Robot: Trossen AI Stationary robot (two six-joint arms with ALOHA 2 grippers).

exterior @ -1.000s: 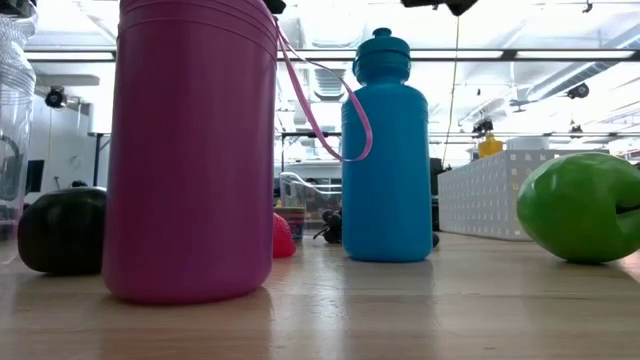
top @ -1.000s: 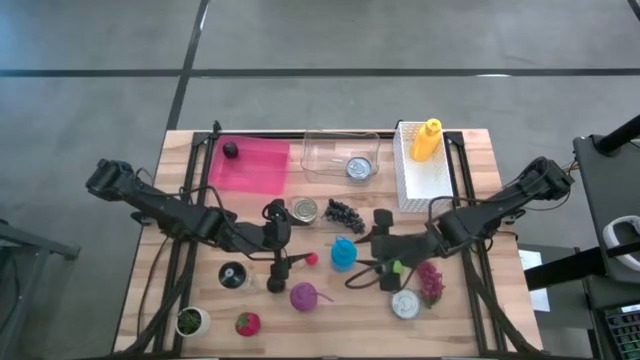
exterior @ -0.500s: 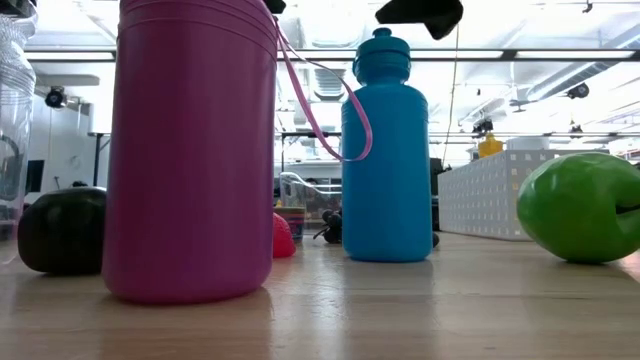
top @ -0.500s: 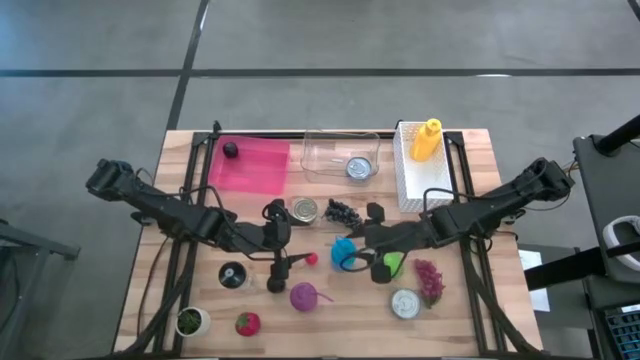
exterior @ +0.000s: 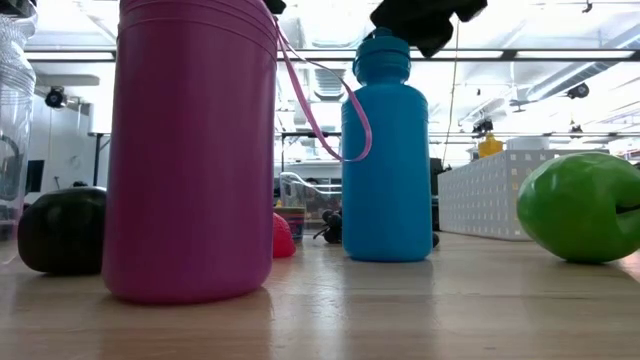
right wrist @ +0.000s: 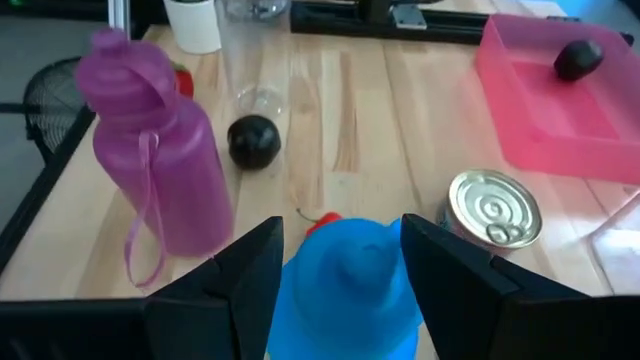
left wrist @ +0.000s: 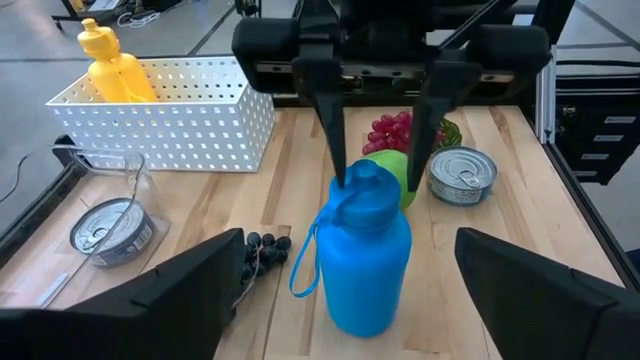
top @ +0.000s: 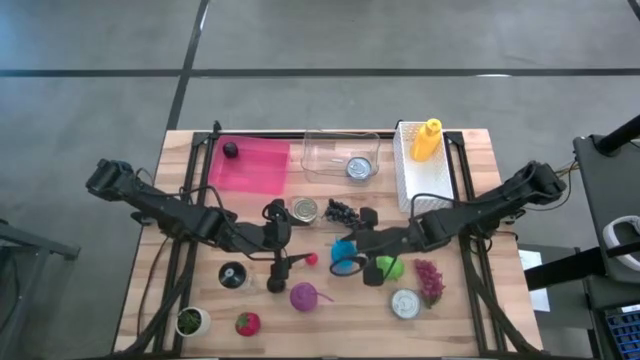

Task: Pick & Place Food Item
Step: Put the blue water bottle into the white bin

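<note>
The blue bottle (top: 344, 252) stands upright on its base mid-table, also in the left wrist view (left wrist: 365, 260) and the low view (exterior: 387, 160). My right gripper (top: 352, 243) is at its top, part open and slanting to the left, one finger on each side of the cap (left wrist: 362, 182); the cap also fills the gap in the right wrist view (right wrist: 345, 265). A green apple (top: 389, 267) and red grapes (top: 430, 281) lie right of the bottle. My left gripper (top: 284, 238) waits open, left of the bottle. My right gripper comes at the blue bottle's cap (left wrist: 350, 185) from the right, fingers slanting, one on either side. One fingertip (left wrist: 338, 170) stands right beside the cap. Whether it touches the cap I cannot tell.
A purple bottle (top: 303, 296), a dark fruit (top: 232, 275), a red fruit (top: 247, 323) and a white cup (top: 190, 320) crowd the near left. Cans (top: 305, 210) (top: 405, 303), dark grapes (top: 343, 210), a pink tray (top: 255, 168), a clear tub (top: 330, 150) and a white basket (top: 415, 180) lie around.
My right gripper has moved toward the table's left, from beside the green apple to above the blue bottle, and has come down until its fingers stand on either side of the cap. The bottle and the apple have stayed in place.
</note>
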